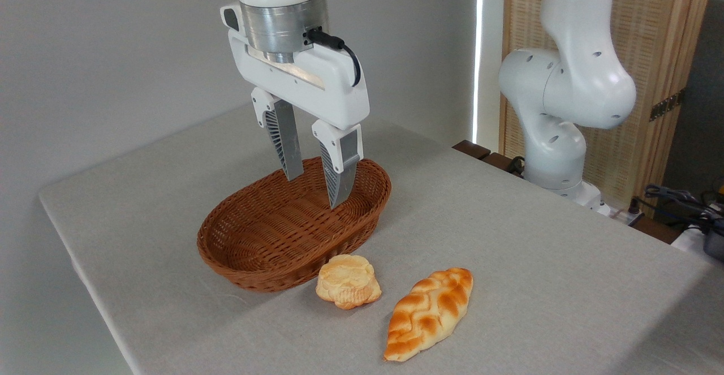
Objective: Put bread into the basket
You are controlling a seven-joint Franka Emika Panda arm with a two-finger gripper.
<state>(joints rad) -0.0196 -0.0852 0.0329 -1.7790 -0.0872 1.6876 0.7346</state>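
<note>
A big table covered with a plain grey cloth (537,239) fills most of the view. On it sits an oval brown basket made of woven wicker (257,256), with low sides and nothing inside it. The basket lies slanted, with one end nearer the front and the other end farther back.

Right beside the long front side of the basket sits the bread, a small round pale-golden bun with a flat patterned top and a lumpy edge (347,280). It rests on the cloth, outside the basket, very close to the basket's wall. I cannot tell if the two are touching. To the right of the bun lies a longer orange-brown braided loaf with shiny dark stripes (428,313). The loaf lies slanted on the cloth, near the bun but not touching it.

The white robot arm's gripper with two grey ribbed fingers (314,185) hangs in the air and points down. In the picture its fingertips sit in front of the far end of the basket. The two fingers are spread apart with a clear gap between them, and they hold nothing. The gripper is well apart from the bun.

The thick white base of the robot arm (557,137) stands at the far right edge of the table. Behind it is a light wooden screen (667,81), and a plain grey wall (113,52) is on the left.
</note>
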